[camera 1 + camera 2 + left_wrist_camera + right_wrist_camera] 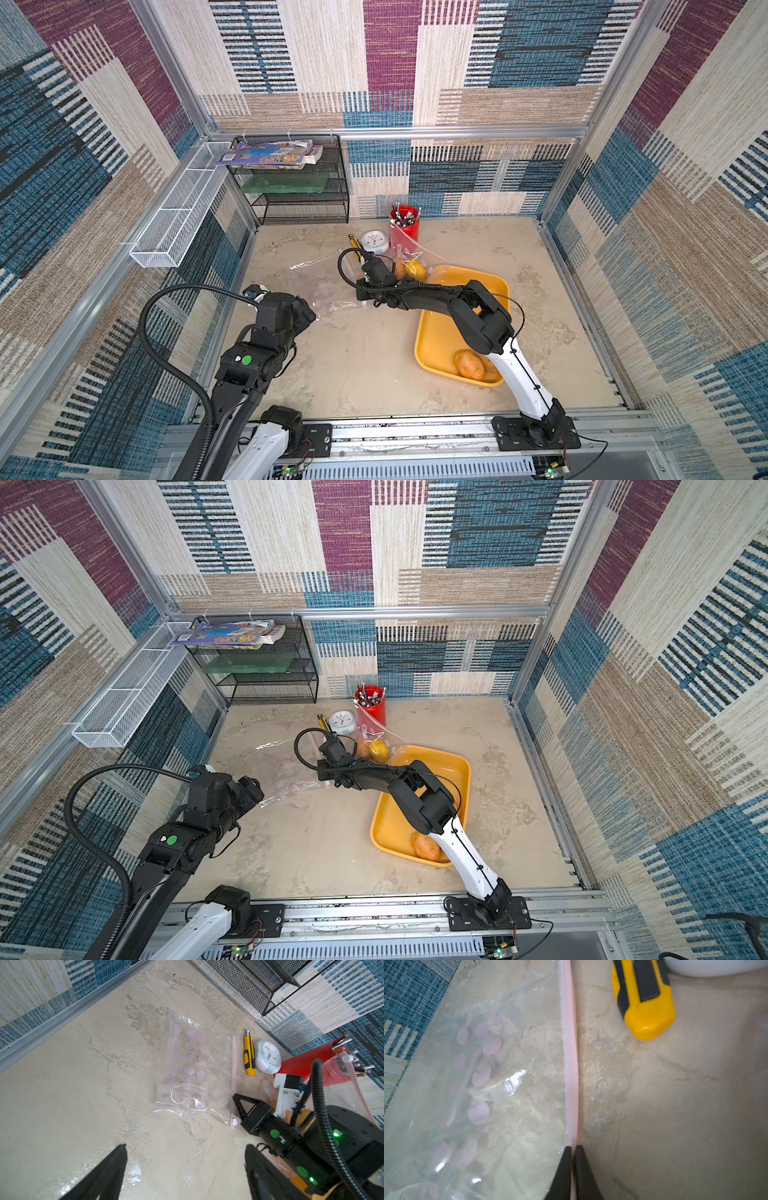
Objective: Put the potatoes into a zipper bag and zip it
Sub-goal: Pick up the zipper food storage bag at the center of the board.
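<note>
Potatoes are lying in two places. One tan-orange potato (469, 365) is sitting in the yellow tray (440, 332) at the end nearest the robot, with another half hidden by the right arm beside it. A yellow potato (414, 269) and an orange one seem to be resting inside a second clear bag by the red pen cup (404, 235).

The empty zipper bag (193, 1068), dotted pink, is lying flat on the table, apart from the tray. The right gripper (573, 1151) is pinching its pink zipper strip (572, 1064), fingertips pressed together on it near the white slider (234, 1122). The left gripper (185, 1146) is hovering near the bag's corner, fingers wide apart and holding nothing.

The pinch is looking thin, so the slick strip may be slipping free on any pull. If both layers are being clamped together, the mouth is not going to open. With nothing bracing the bag, it could drag whole across the table, and the utility knife (249, 1053) just beside the strip could get knocked.
</note>
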